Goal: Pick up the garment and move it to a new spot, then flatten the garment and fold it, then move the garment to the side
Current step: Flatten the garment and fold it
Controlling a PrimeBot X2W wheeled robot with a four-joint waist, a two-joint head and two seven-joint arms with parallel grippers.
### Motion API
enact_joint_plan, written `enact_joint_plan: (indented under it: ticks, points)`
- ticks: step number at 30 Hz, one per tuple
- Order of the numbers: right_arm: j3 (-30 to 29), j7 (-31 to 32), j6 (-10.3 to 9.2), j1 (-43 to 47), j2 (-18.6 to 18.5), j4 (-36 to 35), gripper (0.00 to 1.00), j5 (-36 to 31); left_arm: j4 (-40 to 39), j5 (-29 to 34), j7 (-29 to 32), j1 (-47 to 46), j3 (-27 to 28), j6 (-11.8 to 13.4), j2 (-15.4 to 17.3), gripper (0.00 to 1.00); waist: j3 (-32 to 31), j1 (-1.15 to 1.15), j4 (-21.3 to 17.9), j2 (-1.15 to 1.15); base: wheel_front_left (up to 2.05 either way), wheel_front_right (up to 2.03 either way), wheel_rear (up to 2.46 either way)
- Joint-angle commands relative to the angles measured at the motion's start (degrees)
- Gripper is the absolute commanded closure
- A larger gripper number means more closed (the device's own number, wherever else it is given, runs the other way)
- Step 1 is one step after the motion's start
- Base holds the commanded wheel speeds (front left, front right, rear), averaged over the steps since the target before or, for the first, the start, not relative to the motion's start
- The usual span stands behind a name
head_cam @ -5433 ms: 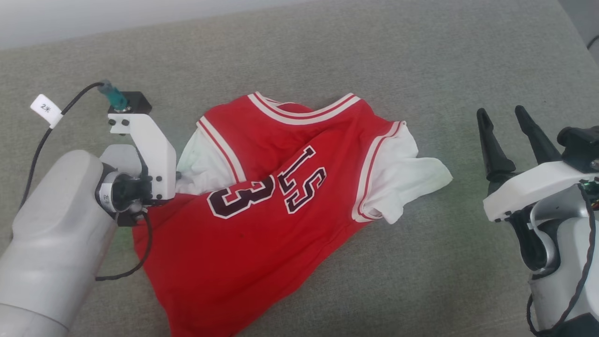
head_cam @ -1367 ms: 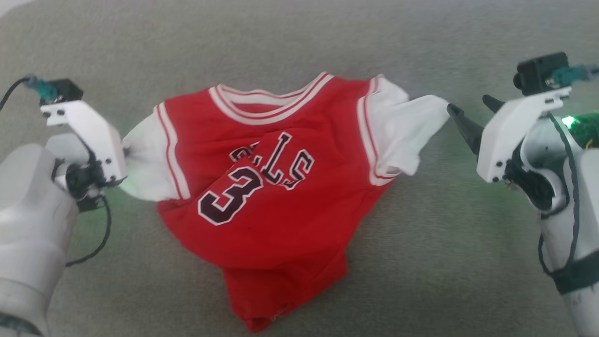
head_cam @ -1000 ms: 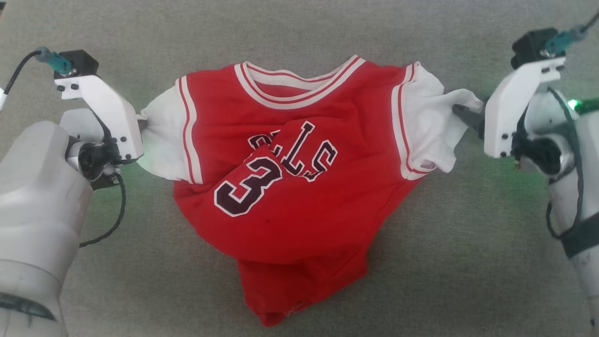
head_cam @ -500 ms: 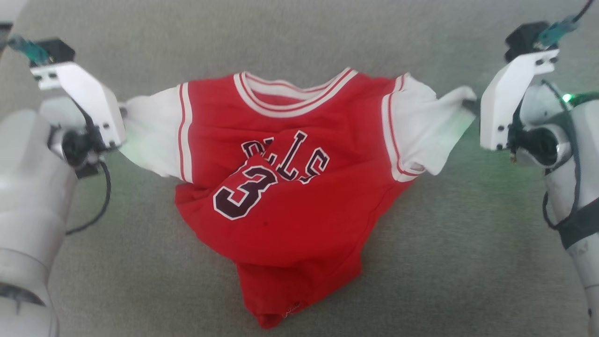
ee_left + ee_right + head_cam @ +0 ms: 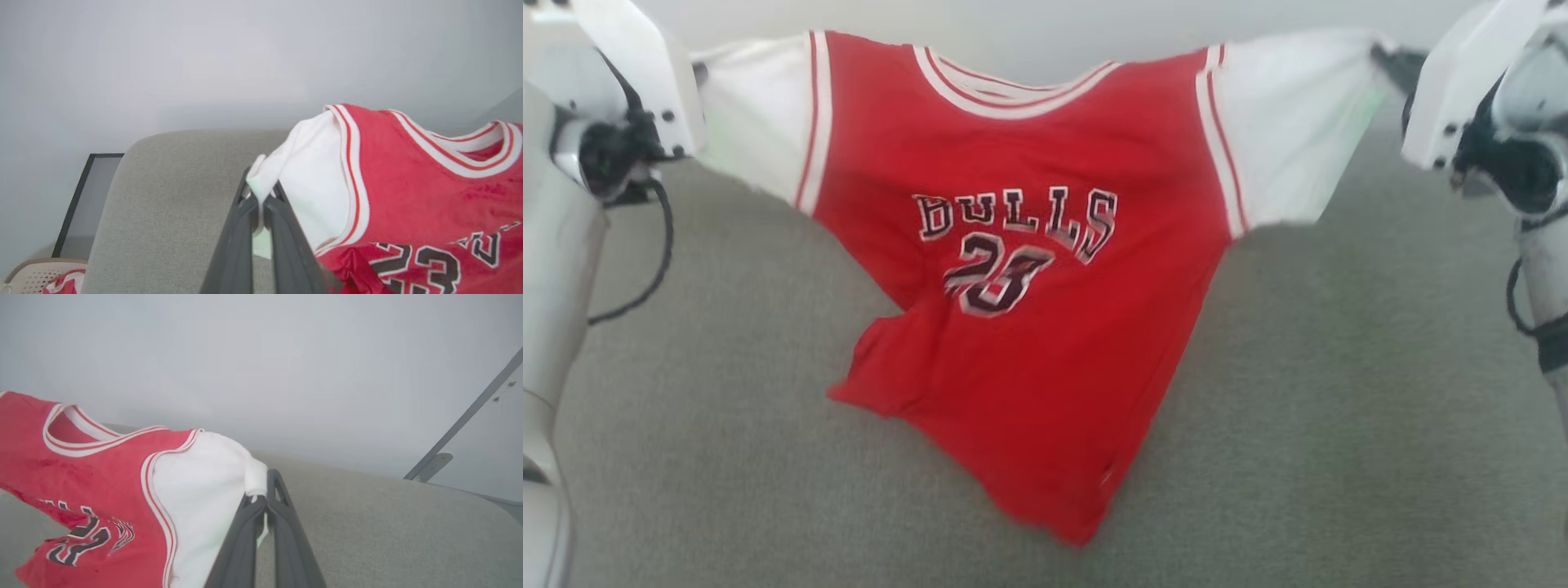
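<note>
Both tools now carry the red Bulls jersey (image 5: 1029, 327) in the air. A second ago it lay bunched on the grey fabric surface (image 5: 1339, 408), its chest print folded over on itself. The left tool (image 5: 259, 196) was already pinched on one white sleeve, while the right tool (image 5: 261, 490) was only arriving at the other.

Each tool's two dark fingers are now clamped narrow on a sleeve tip. The left holds the left-side sleeve (image 5: 310, 183) and the right holds the right-side sleeve (image 5: 200, 486). The shoulders are pulled nearly straight between them.

The body hangs open enough that "BULLS" reads cleanly, though the "23" is still creased and one lower corner is curled up on the robot's left. Whether the lowest point of the hem touches the surface I cannot tell. The head camera has also tipped up, so part of the shift is the view's own.

The pick-up looks done. The carry to a new spot seems to be the step in hand, and the hanging cloth should lay out flatter than the heap did.

One container shows, at the bottom left corner of the left wrist view. It is a beige perforated basket (image 5: 28, 271) with a small red-and-white cloth bundle (image 5: 65, 282) in it, well apart from the jersey.
</note>
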Motion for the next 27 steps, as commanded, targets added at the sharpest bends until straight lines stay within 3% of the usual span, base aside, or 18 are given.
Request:
enact_joint_plan:
  ticks: [1, 16, 27]
  points:
    - [-1.0, -1.6, 0.01, -1.2, 0.7, 0.3, 1.00, -0.6, -0.5, 0.7, -0.5, -1.1, -0.3, -0.3, 0.5, 1.00, -4.4, 0.00, -1.8, 0.00, 0.00, 0.00, 0.00]
    - [-3.2, -5.2, 0.01, -6.6, 3.7, 2.8, 1.00, -3.6, -3.3, 1.1, -1.1, -4.7, -0.2, 0.5, 2.0, 1.00, -8.0, 0.00, -4.0, 0.00, 0.00, 0.00, 0.00]
    - [-1.0, -16.9, 0.01, -13.4, 2.4, 8.4, 1.00, -8.4, -3.9, 1.9, -8.9, -9.9, 0.7, 1.4, 0.9, 1.00, -0.8, 0.00, -4.6, 0.00, 0.00, 0.00, 0.00]
